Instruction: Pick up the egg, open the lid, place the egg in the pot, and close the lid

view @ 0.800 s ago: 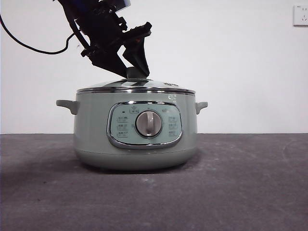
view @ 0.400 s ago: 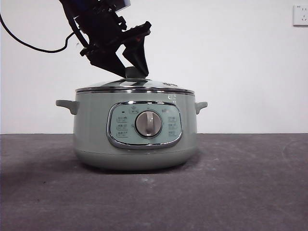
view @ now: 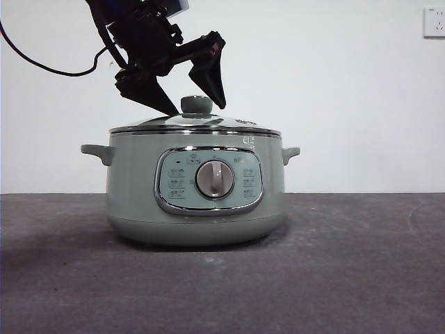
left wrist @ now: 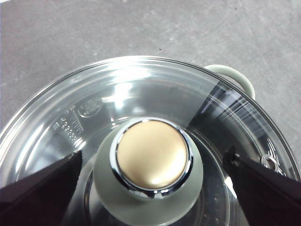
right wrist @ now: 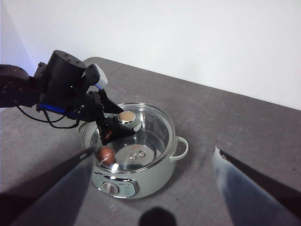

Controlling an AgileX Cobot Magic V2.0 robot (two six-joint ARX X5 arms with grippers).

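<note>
The sage-green pot [view: 132, 202] stands mid-table with the glass lid [view: 160, 122] sitting on its rim. My left gripper [view: 197, 109] is open, one jaw on each side of the lid's green knob [view: 197, 104], apart from it. The left wrist view shows the knob [left wrist: 151, 155] close up between the spread jaws. In the right wrist view the brown egg [right wrist: 106, 154] lies inside the pot [right wrist: 141, 181], seen through the lid [right wrist: 153, 134]. My right gripper [right wrist: 153, 151] is open and empty, high above the table and away from the pot.
The pot's side handles [view: 97, 152] stick out left and right. A black cable [view: 42, 66] hangs from the left arm. A wall socket [view: 434, 21] is at the upper right. The grey table [view: 348, 264] spreads around the pot.
My left gripper's jaws have opened and let go of the lid's knob. The lid rests on the pot.
</note>
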